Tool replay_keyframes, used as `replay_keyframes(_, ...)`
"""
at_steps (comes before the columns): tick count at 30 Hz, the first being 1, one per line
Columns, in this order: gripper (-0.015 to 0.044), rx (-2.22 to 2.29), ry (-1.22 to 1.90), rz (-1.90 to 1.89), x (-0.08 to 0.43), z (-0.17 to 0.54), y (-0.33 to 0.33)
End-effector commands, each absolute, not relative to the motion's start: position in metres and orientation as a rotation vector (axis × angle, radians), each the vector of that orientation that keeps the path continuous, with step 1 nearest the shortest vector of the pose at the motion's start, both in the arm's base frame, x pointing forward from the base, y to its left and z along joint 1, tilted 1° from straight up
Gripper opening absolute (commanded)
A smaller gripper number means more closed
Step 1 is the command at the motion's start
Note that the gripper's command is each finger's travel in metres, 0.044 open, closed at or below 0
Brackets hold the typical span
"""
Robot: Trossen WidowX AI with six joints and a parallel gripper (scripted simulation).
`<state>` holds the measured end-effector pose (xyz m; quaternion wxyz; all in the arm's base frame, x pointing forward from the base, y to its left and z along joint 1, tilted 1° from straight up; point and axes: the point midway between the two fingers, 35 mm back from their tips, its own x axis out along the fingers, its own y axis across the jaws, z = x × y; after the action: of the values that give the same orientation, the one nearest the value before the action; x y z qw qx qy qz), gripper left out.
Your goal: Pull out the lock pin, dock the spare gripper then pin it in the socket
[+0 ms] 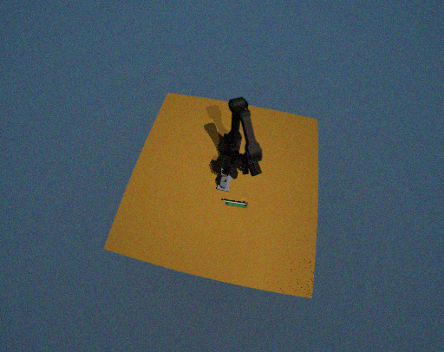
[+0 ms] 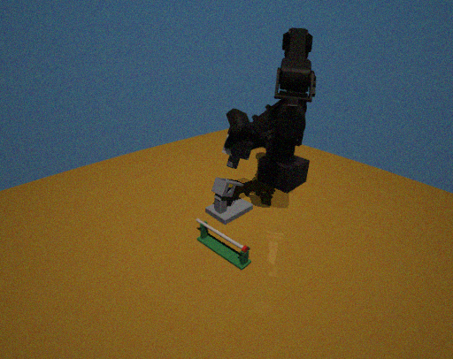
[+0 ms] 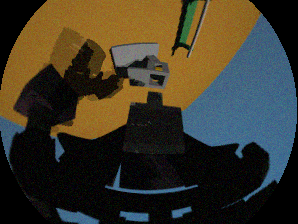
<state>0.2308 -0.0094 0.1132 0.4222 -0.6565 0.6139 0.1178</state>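
Note:
The grey mount (image 1: pixel 226 188) (image 2: pixel 241 210) (image 3: pixel 142 49) stands on the table with its raised socket (image 2: pixel 223 186) (image 3: pixel 142 77). No pin shows through the socket, and its opening looks empty. The lock pin (image 2: pixel 222 233) (image 3: pixel 198 27), white with a red head, lies along the top of the green rack (image 1: pixel 236 205) (image 2: pixel 220 250) (image 3: pixel 189 22). My gripper (image 2: pixel 238 145) (image 3: pixel 150 127) is shut on the dark spare gripper (image 2: pixel 232 163) (image 3: pixel 155 120). Its spigot points toward the mount in the wrist view, and it is held above the mount, apart from it. My fingertips are dark and partly hidden by it.
The arm's base (image 2: pixel 283 172) stands behind the mount, to the right in the exterior view. The green rack stands in front of the mount, on the side away from the base. The arm's shadow falls beside the mount. The orange table top (image 1: pixel 183 225) (image 2: pixel 120 265) ends at straight edges.

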Motion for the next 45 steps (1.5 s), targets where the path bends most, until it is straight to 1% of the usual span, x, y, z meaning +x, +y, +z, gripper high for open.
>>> replay_keyframes(1, 0.0000, -1.669, 1.533, 0.290, 0.232, 0.116, -0.009)
replay_keyframes(45, 0.0000, -1.673, 1.521, 0.284, 0.258, 0.061, -0.012)
